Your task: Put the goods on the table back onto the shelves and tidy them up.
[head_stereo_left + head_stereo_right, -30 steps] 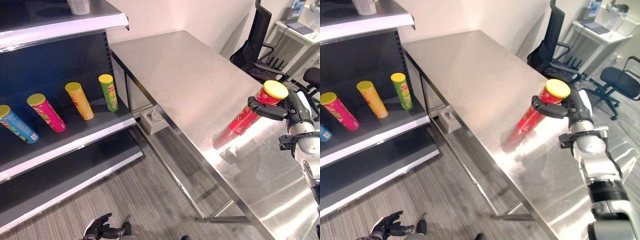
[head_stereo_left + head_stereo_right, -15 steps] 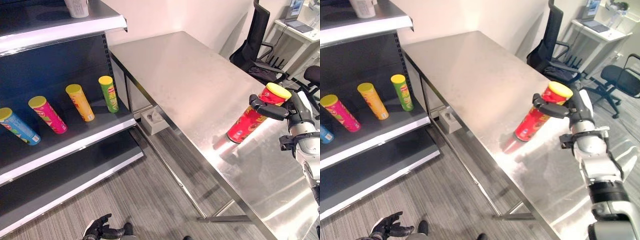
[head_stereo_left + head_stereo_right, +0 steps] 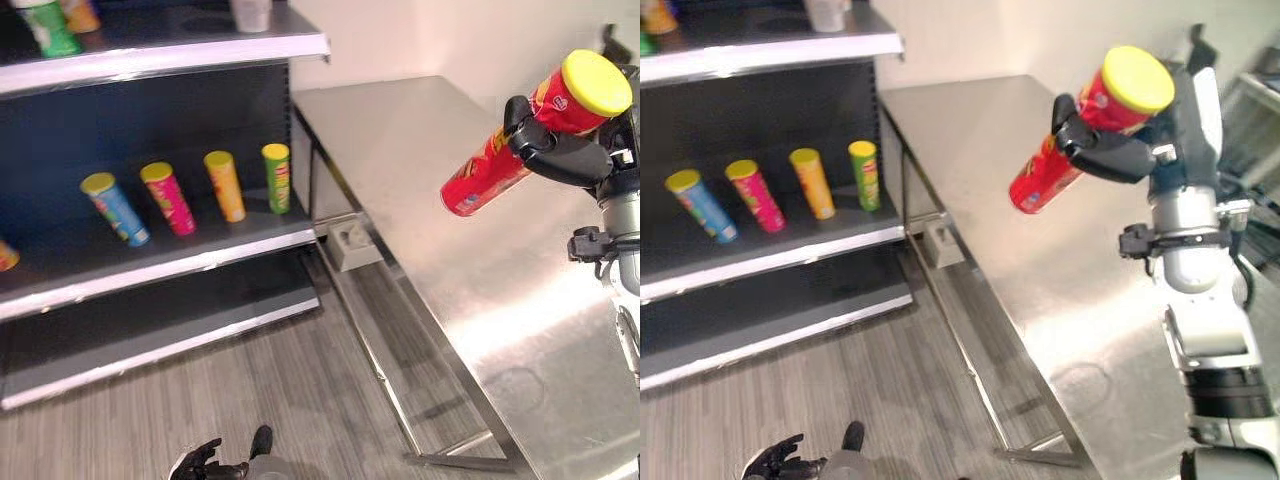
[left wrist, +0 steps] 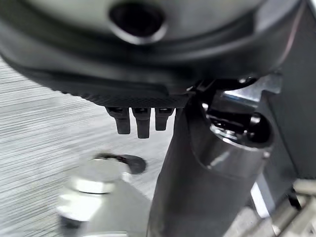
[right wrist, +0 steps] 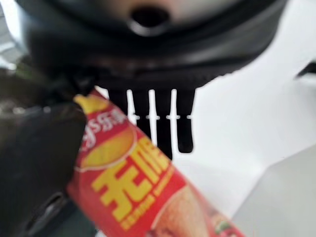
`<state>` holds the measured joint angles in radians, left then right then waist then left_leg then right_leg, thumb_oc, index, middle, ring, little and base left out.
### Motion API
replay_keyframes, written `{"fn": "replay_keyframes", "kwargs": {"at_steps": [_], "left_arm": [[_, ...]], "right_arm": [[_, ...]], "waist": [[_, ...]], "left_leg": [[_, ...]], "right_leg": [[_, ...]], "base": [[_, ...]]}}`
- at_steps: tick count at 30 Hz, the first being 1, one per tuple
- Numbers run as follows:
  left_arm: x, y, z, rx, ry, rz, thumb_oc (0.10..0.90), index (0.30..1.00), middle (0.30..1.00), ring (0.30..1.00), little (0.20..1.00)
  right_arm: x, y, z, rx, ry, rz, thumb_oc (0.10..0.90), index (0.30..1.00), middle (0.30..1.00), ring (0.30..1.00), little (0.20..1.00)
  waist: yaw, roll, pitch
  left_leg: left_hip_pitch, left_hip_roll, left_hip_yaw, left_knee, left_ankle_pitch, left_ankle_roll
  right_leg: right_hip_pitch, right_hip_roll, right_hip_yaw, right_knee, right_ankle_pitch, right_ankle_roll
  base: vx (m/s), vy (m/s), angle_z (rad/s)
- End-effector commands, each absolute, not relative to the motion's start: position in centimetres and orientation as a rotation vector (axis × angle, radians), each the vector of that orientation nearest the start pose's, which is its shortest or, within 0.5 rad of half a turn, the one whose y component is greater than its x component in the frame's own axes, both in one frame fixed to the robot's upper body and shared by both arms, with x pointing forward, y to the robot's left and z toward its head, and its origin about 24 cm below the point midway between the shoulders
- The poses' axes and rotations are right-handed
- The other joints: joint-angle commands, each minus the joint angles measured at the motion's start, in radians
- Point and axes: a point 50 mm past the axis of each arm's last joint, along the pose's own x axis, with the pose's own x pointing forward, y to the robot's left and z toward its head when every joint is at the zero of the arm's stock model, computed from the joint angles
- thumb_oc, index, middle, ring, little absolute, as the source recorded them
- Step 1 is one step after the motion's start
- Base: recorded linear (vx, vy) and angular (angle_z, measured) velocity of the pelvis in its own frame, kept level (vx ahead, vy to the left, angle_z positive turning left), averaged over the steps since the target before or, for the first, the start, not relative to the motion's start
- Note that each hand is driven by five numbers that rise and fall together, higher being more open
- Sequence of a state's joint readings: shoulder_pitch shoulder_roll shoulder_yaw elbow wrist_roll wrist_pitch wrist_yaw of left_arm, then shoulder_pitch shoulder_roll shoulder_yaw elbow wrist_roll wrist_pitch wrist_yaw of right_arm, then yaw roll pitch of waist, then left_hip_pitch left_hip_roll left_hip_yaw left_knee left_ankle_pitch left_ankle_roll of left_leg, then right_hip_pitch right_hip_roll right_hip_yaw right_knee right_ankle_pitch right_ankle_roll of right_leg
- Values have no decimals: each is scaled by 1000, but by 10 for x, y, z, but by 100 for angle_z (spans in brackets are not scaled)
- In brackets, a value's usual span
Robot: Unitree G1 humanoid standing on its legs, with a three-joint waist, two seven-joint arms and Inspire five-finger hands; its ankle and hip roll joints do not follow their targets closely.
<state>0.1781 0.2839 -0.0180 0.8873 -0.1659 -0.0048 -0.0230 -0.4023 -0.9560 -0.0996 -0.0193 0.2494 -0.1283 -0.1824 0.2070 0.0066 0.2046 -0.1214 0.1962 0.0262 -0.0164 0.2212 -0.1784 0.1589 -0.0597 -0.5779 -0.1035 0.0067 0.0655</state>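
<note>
At upper right, the right hand [image 3: 562, 152] clasps one red cylindrical canister with a yellow lid [image 3: 520, 138], tilted above the steel table [image 3: 480, 260]. At least five canisters [image 3: 190, 192] stand on the dark middle shelf [image 3: 160, 268]. Grey plank floor [image 3: 280, 400] below.

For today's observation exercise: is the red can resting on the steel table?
No, the right hand holds the red can tilted in the air above the table.
</note>
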Motion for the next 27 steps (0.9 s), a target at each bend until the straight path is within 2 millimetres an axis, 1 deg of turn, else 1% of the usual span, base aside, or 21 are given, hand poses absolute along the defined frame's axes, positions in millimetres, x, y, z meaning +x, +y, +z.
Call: {"fn": "replay_keyframes", "kwargs": {"at_steps": [1,2,3,5,6,7,8,9,10,11,12,14,16,17,18,19,21,22,23,25,27], "left_arm": [[91,269,-133,159,999,226,800,900,900,900,900],[89,269,-133,165,1000,224,800,900,900,900,900],[89,269,-133,169,999,218,800,900,900,900,900],[89,270,-133,174,1000,216,800,900,900,900,900],[89,270,-133,175,1000,216,800,900,900,900,900],[92,271,-132,192,993,208,800,900,900,900,900],[93,271,-132,200,990,203,800,900,900,900,900],[93,271,-132,201,990,202,800,900,900,900,900],[99,269,-130,217,970,186,800,900,900,900,900],[99,269,-130,217,970,185,800,900,900,900,900],[100,269,-130,224,968,179,800,900,900,900,900],[104,272,-128,248,963,166,800,900,900,900,900],[108,278,-125,284,962,166,800,900,900,900,900],[109,282,-124,314,961,157,800,900,900,900,900],[111,287,-121,342,960,154,800,900,900,900,900],[115,293,-117,357,949,167,800,900,900,900,900],[118,297,-114,361,938,173,800,900,900,900,900],[118,297,-114,362,935,166,800,900,900,900,900],[118,297,-114,362,936,166,800,900,900,900,900],[118,297,-113,355,935,168,800,900,900,900,900],[119,295,-114,327,934,185,800,900,900,900,900]], "right_arm": [[257,-268,332,-648,-991,-269,400,300,300,300,300],[258,-270,330,-653,-976,-271,400,300,300,300,300],[260,-271,328,-661,-961,-271,400,300,300,300,300],[262,-274,324,-663,-932,-271,400,300,300,300,300],[262,-274,324,-663,-931,-271,400,300,300,300,300],[262,-275,320,-675,-905,-261,400,300,300,300,300],[261,-274,320,-674,-905,-255,400,300,300,300,300],[261,-274,320,-675,-904,-255,400,300,300,300,300],[260,-272,319,-688,-900,-243,400,300,300,300,300],[260,-273,318,-689,-899,-243,400,300,300,300,300],[259,-274,316,-690,-889,-250,400,300,300,300,300],[259,-278,307,-702,-856,-277,400,300,300,300,300],[259,-284,299,-712,-818,-308,400,300,300,300,300],[257,-285,296,-706,-812,-321,400,300,300,300,300],[255,-287,293,-691,-810,-333,400,300,300,300,300],[254,-288,289,-678,-802,-341,400,300,300,300,300],[253,-292,285,-658,-790,-355,400,300,300,300,300],[252,-293,285,-652,-792,-359,400,300,300,300,300],[252,-293,285,-652,-792,-359,400,300,300,300,300],[252,-291,286,-648,-804,-347,400,300,300,300,300],[254,-286,286,-634,-816,-320,400,300,300,300,300]], "waist": [[-1,-68,-44],[-13,-65,-47],[-23,-63,-52],[-44,-52,-66],[-44,-51,-66],[-70,-35,-83],[-77,-28,-89],[-78,-29,-91],[-89,-17,-101],[-91,-20,-102],[-94,-18,-108],[-96,-26,-115],[-99,-36,-117],[-98,-47,-116],[-101,-51,-112],[-125,-46,-99],[-140,-47,-89],[-145,-51,-79],[-143,-50,-79],[-145,-42,-69],[-143,-46,-56]], "left_leg": [[34,88,158,63,-110,-6],[67,123,169,83,-124,-11],[88,149,176,90,-126,-15],[134,199,185,93,-102,-36],[137,199,185,89,-100,-37],[175,228,185,83,-79,-63],[184,228,179,74,-72,-74],[183,225,178,72,-70,-74],[192,211,163,50,-100,-79],[190,205,162,51,-102,-78],[192,187,161,38,-141,-70],[193,137,180,13,-221,-47],[198,71,189,-25,-250,-18],[206,32,193,-49,-254,6],[205,7,195,-62,-256,15],[203,-27,181,-68,-261,44],[201,-53,182,-69,-260,68],[188,-77,188,-68,-236,92],[189,-75,190,-68,-237,91],[186,-93,189,-66,-228,113],[179,-120,178,-61,-216,124]], "right_leg": [[-9,-64,7,16,-59,48],[-20,-94,-18,17,-36,55],[-27,-110,-34,19,-26,59],[-38,-143,-54,22,-2,76],[-36,-142,-55,22,-1,77],[-56,-189,-67,29,36,102],[-62,-210,-69,31,55,115],[-63,-212,-70,32,56,117],[-72,-271,-78,48,98,149],[-72,-277,-79,49,101,154],[-71,-309,-83,56,121,168],[-79,-379,-94,69,162,190],[-95,-439,-89,91,215,196],[-102,-465,-78,107,223,196],[-112,-487,-65,129,260,196],[-135,-470,3,171,253,196],[-153,-414,72,211,188,185],[-167,-378,85,239,150,159],[-171,-378,88,247,144,157],[-195,-279,124,317,34,117],[-218,-173,152,359,-38,86]], "base": [[-256,246,59],[-195,272,37],[-173,302,54],[-89,250,55],[-92,408,58],[-77,433,49],[-78,439,45],[-50,457,63],[-24,322,54],[-22,471,50],[0,317,38],[-28,492,30],[-54,456,22],[-44,406,30],[-25,504,38],[-24,458,43],[-67,373,30],[-94,209,28],[-110,205,16],[-53,180,-8],[-48,154,-13]]}}
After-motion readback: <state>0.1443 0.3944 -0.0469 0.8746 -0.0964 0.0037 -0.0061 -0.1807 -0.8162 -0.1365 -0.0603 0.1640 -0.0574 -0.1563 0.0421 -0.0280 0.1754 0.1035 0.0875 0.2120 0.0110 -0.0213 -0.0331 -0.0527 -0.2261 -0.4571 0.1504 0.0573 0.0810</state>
